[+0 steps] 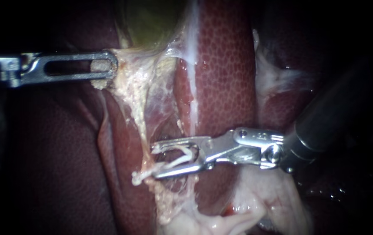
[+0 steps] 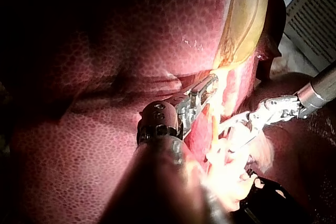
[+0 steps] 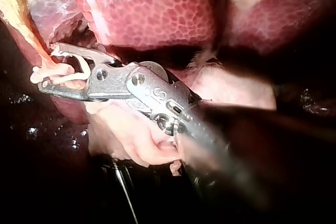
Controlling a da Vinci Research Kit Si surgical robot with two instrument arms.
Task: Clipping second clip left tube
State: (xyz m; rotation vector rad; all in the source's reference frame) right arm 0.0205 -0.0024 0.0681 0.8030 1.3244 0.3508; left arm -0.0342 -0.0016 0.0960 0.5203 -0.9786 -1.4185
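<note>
Left instrument: My left instrument (image 1: 106, 66) lay level, its shaft entering from the left of the endoscope view.
Left jaws: The slotted jaws were closed together on the edge of the pale tissue (image 1: 130, 82) just below the gallbladder (image 1: 151, 21). That tissue was stretched in a taut sheet towards them.
Right instrument: My right instrument (image 1: 155, 162) reached in from the right, with its dark shaft sloping down from the upper right and its jaws pointing left, lower than my left instrument and well apart from it.
Right jaws: They stood apart with a clear gap between them, one above and one below a white clip. I held the clip open between them. One leg of the clip lay along the lower jaw, and I could not tell whether the upper jaw touched the other.
Tube: An open white V-shaped clip sat between my right jaws, and the end of its lower leg stuck out just past their tips. The tube was the lower part of the yellowish cord of tissue that ran down from my left jaws.
Liver: The dark red, stippled liver (image 1: 225, 65) lay behind both instruments, a white streak running down it.
Lower tissue: A soft, pale pink fatty mass (image 1: 247, 209) sat under my right instrument's hinge.
Right wrist view: The clip showed as an open white V between the two spread jaws.
</note>
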